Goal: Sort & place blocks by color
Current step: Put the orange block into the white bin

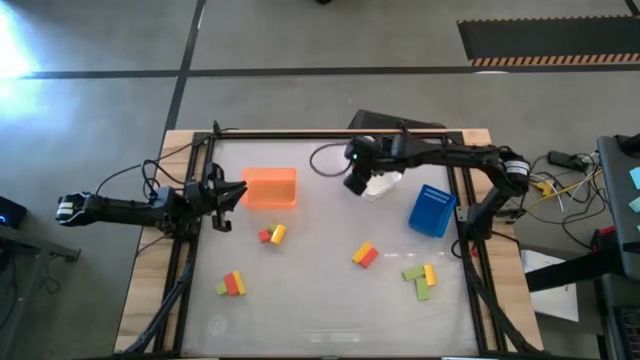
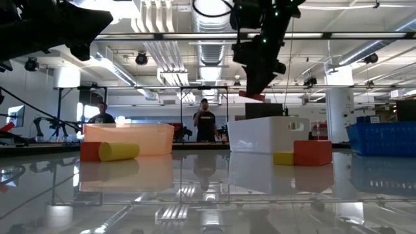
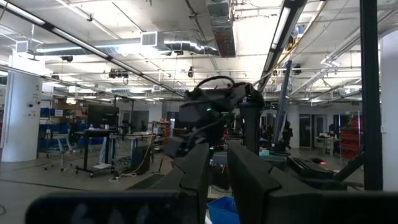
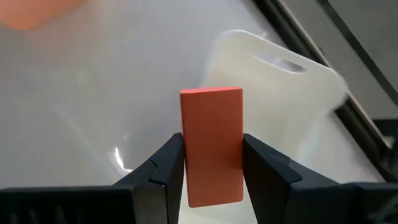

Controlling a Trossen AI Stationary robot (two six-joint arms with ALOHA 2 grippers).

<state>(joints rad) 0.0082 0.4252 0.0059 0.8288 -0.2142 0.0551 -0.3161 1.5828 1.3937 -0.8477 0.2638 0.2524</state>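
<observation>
My right gripper point(image 1: 357, 182) hangs high over the table's far middle, shut on a red block point(image 4: 211, 143) next to the white bin point(image 1: 385, 186). The low view shows the block point(image 2: 252, 96) under the gripper, above the bin's rim. My left gripper point(image 1: 238, 192) waits shut at the table's left edge, beside the orange bin point(image 1: 270, 187), touching nothing. Other blocks lie flat on the table in small groups: red and yellow point(image 1: 272, 234), yellow and red point(image 1: 365, 255), green and yellow point(image 1: 420, 278), green, red and yellow point(image 1: 232, 285). My right gripper pinches the red block between its two fingers, which lie on its two long sides point(image 4: 184, 155) at the half nearer the wrist. The other half sticks out past the fingertips. The fingers slant down from the table's right side. The block is lifted clear of table and bins.
A blue bin point(image 1: 432, 210) stands at the right, near the right arm's base. The table's metal frame point(image 1: 330, 133) runs along the far edge. People stand in the room behind the table point(image 2: 205, 120). The near middle of the table holds no blocks.
</observation>
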